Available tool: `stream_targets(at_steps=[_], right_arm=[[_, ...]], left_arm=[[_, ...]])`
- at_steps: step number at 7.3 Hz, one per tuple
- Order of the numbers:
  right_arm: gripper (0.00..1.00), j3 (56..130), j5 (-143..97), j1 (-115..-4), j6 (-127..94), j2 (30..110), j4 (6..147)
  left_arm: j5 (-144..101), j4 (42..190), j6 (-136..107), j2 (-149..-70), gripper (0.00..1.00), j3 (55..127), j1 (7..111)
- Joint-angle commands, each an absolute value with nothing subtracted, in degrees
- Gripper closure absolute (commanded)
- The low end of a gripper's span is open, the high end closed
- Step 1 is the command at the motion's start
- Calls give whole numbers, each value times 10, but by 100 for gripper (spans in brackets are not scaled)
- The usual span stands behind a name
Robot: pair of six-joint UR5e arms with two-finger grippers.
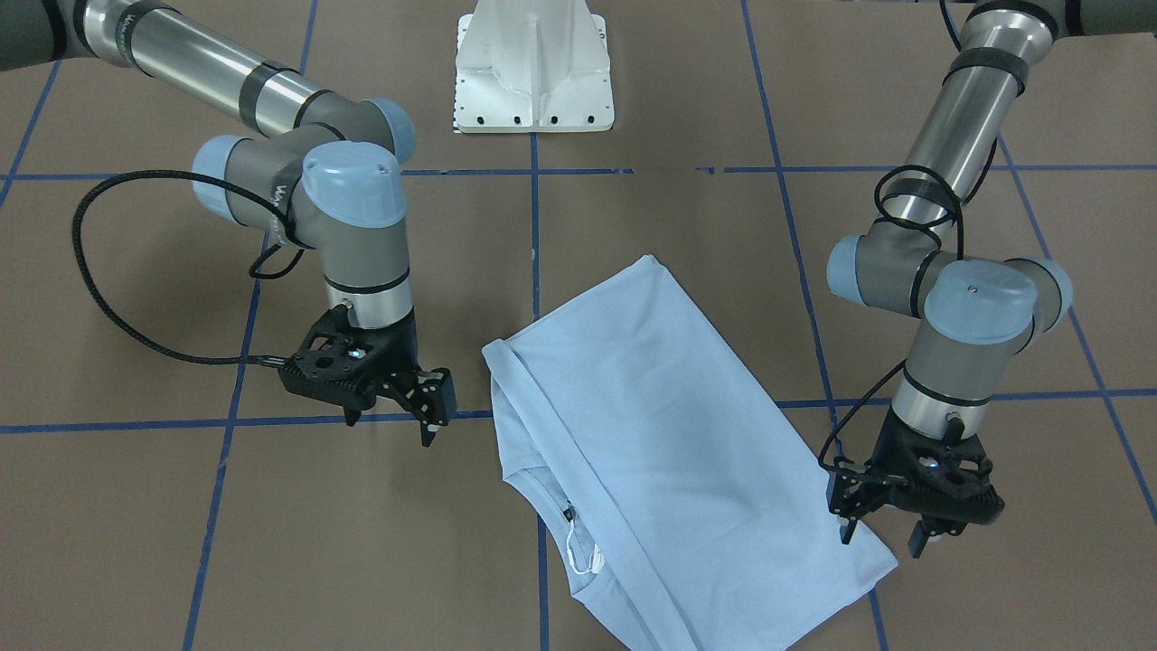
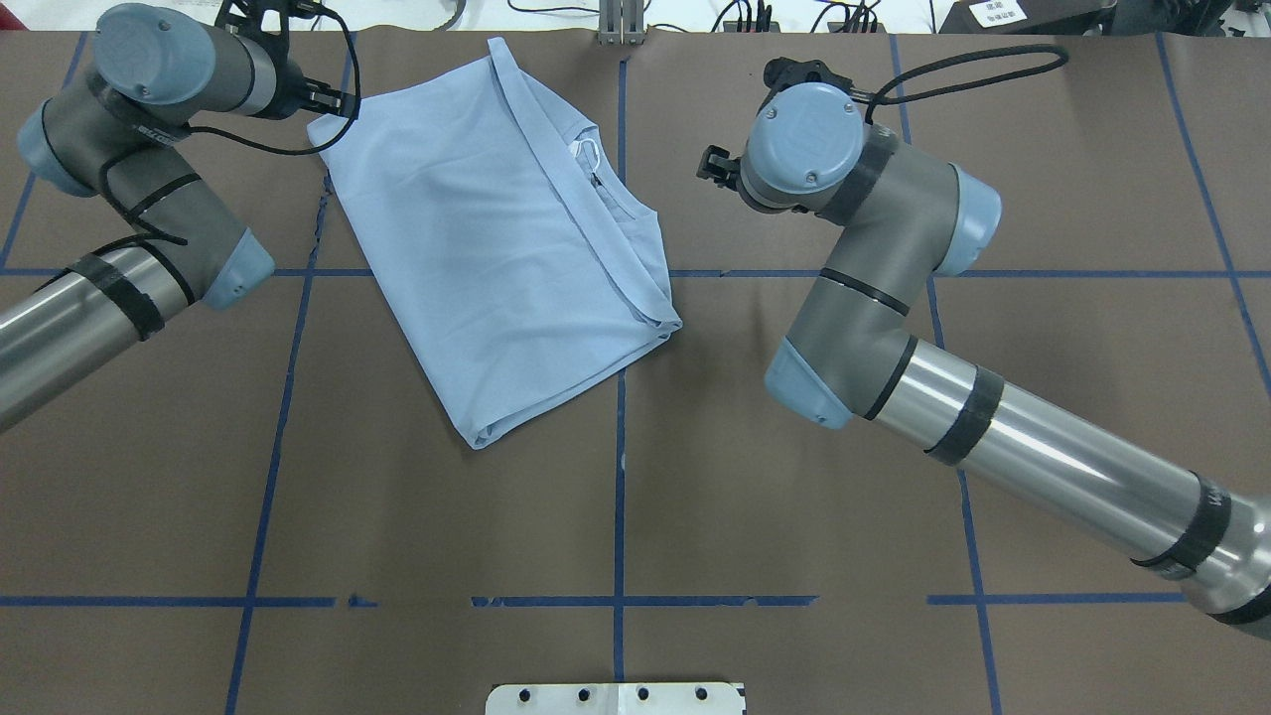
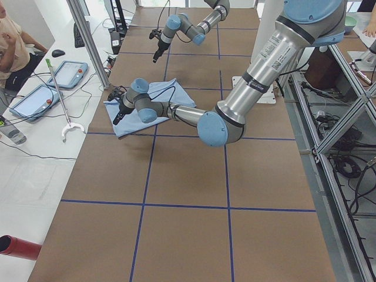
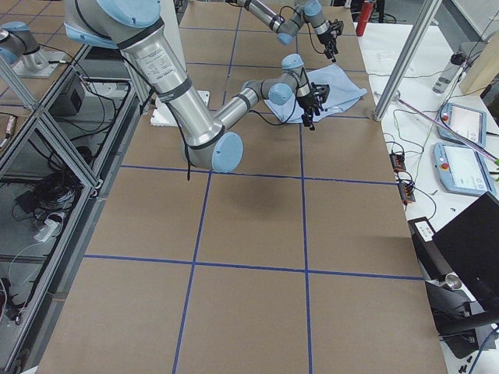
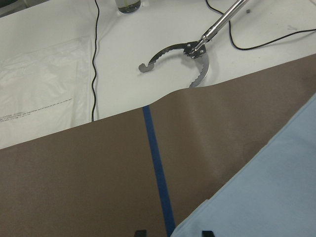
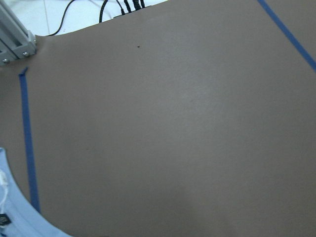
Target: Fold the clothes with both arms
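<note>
The light blue T-shirt (image 1: 651, 434) lies folded lengthwise on the brown table, also seen from overhead (image 2: 496, 248). Its dark neck label (image 1: 567, 514) and white hang tag (image 1: 578, 553) show at the collar. My left gripper (image 1: 881, 542) is open and empty, low over the shirt's far corner; the left wrist view shows that corner (image 5: 266, 197) beside its fingertips (image 5: 139, 232). My right gripper (image 1: 390, 432) is open and empty above bare table, apart from the shirt's collar side. The right wrist view shows only the collar edge (image 6: 10, 217).
The white pedestal base (image 1: 533, 72) stands at the robot's side of the table. Blue tape lines (image 2: 618, 417) cross the brown surface. A metal grabber tool (image 5: 192, 54) lies on the white bench past the table's edge. An operator (image 3: 14, 41) sits there.
</note>
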State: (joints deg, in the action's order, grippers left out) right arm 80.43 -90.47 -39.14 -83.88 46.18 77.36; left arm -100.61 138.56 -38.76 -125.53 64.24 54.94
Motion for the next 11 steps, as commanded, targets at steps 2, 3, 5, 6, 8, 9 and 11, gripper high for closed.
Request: stream_targets(at_steps=[2,3,5,6,8,9,11], right_arm=[[16,633,-877,-354,-894,350,689],[23,615,-869,-344,-893,338,688],[41,602,-857,-331,-891,340,690],[45,601,-856,-327,-887,344,692],[46,599,-854,-323,-874,345,693],[47,599,-853,-323,-874,346,693],[50,599,-853,-322,-866,349,693]], left_arm=[[-1030,1387,-414,-1213,0,715,544],[-1030,1387,-421,-1213,0,715,540],[-1030,1387,-423,-1212,0,714,535],[-1030,1387,-426,-1212,0,712,533],[-1030,1387,-431,-1212,0,712,532],[-1030,1387,-431,-1212,0,711,532],[-1030,1387,-431,-1212,0,709,532]])
